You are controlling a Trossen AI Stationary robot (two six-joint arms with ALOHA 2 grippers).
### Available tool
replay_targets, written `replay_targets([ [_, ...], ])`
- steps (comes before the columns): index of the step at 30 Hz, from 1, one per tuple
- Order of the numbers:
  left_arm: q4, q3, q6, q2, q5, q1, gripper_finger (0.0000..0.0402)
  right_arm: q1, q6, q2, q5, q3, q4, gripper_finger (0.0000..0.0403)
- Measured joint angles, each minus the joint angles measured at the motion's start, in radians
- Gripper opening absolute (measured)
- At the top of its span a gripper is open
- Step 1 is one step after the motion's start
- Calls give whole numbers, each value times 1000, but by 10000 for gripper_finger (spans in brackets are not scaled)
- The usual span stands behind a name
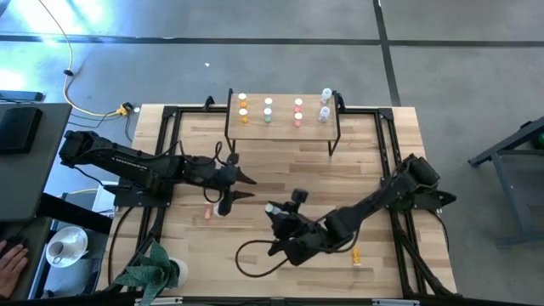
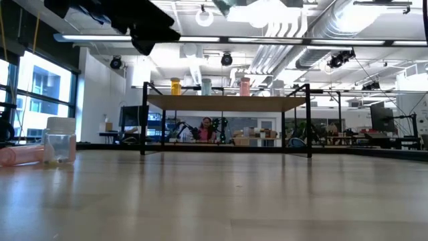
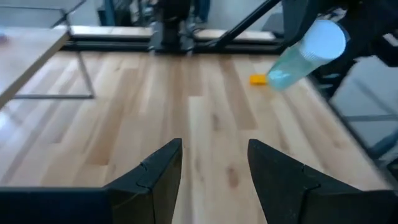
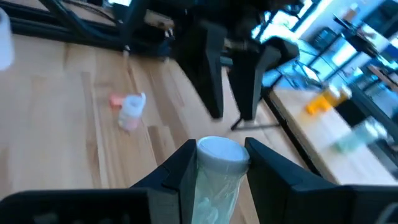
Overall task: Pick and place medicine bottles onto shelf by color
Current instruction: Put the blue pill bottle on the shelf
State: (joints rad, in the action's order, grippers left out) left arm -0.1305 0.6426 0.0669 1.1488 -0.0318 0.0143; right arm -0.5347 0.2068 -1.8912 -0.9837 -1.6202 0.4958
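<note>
My right gripper (image 4: pixel 217 163) is shut on a pale green bottle with a white cap (image 4: pixel 217 155) above the table's middle (image 1: pixel 274 212). The same bottle shows in the left wrist view (image 3: pixel 308 53). My left gripper (image 3: pixel 214 168) is open and empty, left of centre (image 1: pixel 246 183), facing the right one. The shelf (image 1: pixel 280 127) stands at the far edge with orange (image 1: pixel 243 107), green (image 1: pixel 268 110), red (image 1: pixel 298 112) and clear (image 1: pixel 325 105) bottles upright on top. A clear bottle (image 2: pixel 60 140) stands on the table beside a lying pink one (image 2: pixel 20 155). An orange bottle (image 1: pixel 357 253) lies near the front right. My right gripper pinches the pale green bottle's body (image 4: pixel 214 186), just below its white cap (image 4: pixel 219 152), between its two fingers. The bottle sits across the fingers, cap end up. It is lifted clear of the table and tilted.
The arms' black frames (image 1: pixel 166 153) run along both sides of the table. A black cable (image 1: pixel 255 255) loops on the near part of the table. A potted plant (image 1: pixel 157 272) sits at the near left corner. Bare wood lies between the grippers and the shelf.
</note>
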Motion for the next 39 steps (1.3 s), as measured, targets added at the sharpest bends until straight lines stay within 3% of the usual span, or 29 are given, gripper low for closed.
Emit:
replay_targets([
  [9,-151,0,-59,0,180,9,172,24,-234,0,214,-174,-11,106],
  [16,-266,0,-140,0,180,95,172,11,-393,0,273,-256,-85,106],
  [25,-421,0,-156,0,162,196,172,12,-425,0,379,-269,-184,106],
  [39,-496,0,-149,0,151,217,172,72,-457,0,472,-266,-303,106],
])
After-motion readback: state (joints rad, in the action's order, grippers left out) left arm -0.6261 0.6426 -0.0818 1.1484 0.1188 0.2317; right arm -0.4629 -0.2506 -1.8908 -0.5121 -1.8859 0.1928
